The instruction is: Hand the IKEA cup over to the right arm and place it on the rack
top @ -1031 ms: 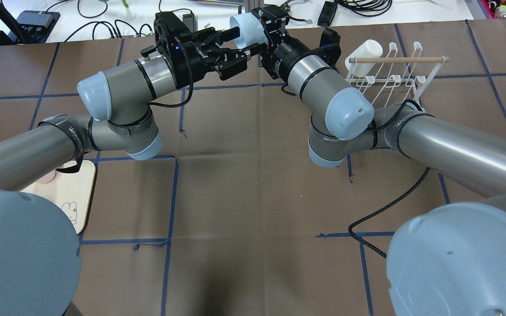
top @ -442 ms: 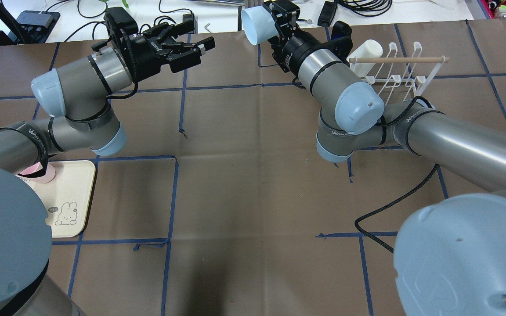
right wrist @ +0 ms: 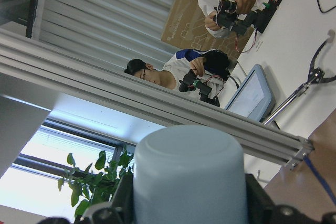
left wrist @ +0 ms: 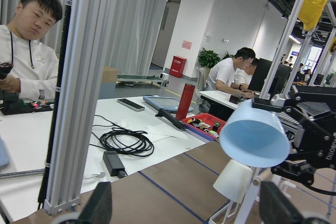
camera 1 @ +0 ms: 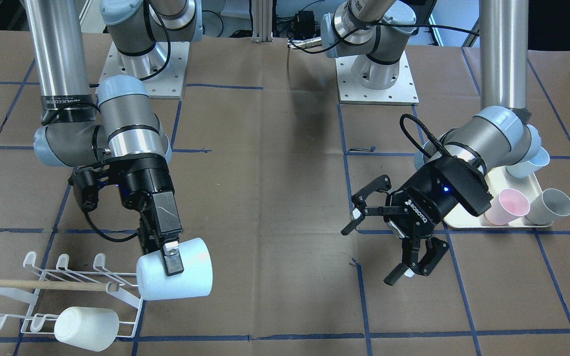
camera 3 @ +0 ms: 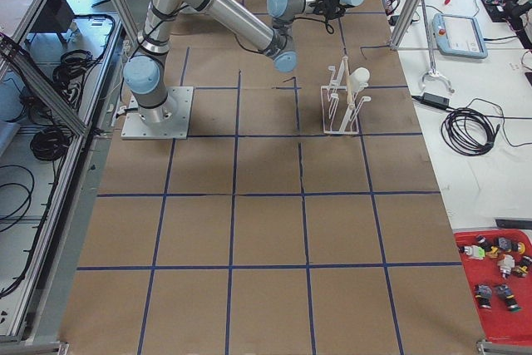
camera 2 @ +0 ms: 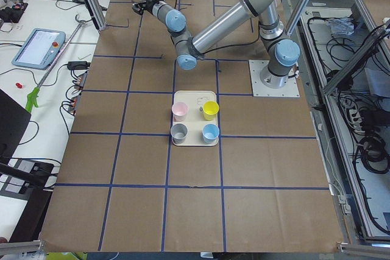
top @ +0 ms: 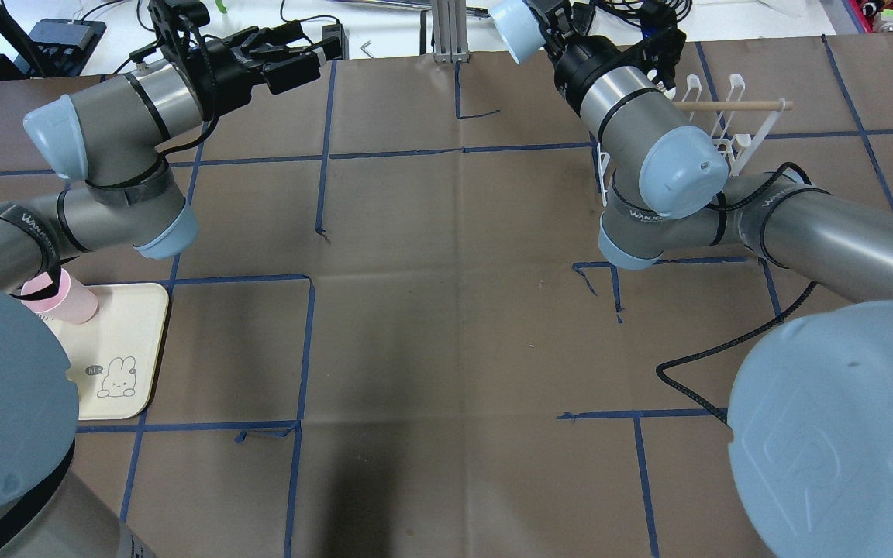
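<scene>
Outward both arms have swung since a second ago. Front view: my right hand [camera 1: 168, 264] grips the blue cup [camera 1: 188, 279] around its body, just beside the rack [camera 1: 42, 286], which holds a white cup [camera 1: 87, 329]. Overhead: my left hand [top: 308, 58] gapes wide, empty, at the far edge of the bench [top: 454, 310].

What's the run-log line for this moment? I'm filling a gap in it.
handover done | right gripper shut on blue cup, near rack | left gripper open, empty | white cup on rack
</scene>
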`<state>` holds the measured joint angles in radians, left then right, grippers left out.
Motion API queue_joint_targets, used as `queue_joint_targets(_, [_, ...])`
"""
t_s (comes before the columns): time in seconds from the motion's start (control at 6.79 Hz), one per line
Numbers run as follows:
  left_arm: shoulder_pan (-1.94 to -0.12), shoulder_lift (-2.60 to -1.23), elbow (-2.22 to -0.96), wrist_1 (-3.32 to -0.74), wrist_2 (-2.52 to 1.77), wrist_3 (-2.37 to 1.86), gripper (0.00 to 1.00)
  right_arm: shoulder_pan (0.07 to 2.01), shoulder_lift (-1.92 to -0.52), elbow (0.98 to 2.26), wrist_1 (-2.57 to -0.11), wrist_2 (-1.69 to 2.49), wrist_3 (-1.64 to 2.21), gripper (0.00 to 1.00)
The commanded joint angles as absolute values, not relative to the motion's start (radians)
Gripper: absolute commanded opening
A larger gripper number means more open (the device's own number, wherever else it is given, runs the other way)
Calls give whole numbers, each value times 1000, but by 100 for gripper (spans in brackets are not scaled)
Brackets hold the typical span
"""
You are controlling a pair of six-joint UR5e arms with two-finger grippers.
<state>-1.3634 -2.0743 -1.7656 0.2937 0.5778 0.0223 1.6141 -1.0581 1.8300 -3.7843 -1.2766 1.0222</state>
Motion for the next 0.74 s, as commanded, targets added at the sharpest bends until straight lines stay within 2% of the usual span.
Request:
queue_joint_targets(0.0, [-1391,-2077,-1671,15,895,25,99,1542,-1065,1836,-3784,-1305,559,15])
queue_joint_targets(0.29, [-1490,-2054,-1606,-336,1264,23,99,1462,-1087,1836,-3742,-1411,384,14])
queue_joint_targets(0.59, [-1528,-1981,-1562,-728,1444,20,99,1346,-1098,1839,-3705,-1372,252,14])
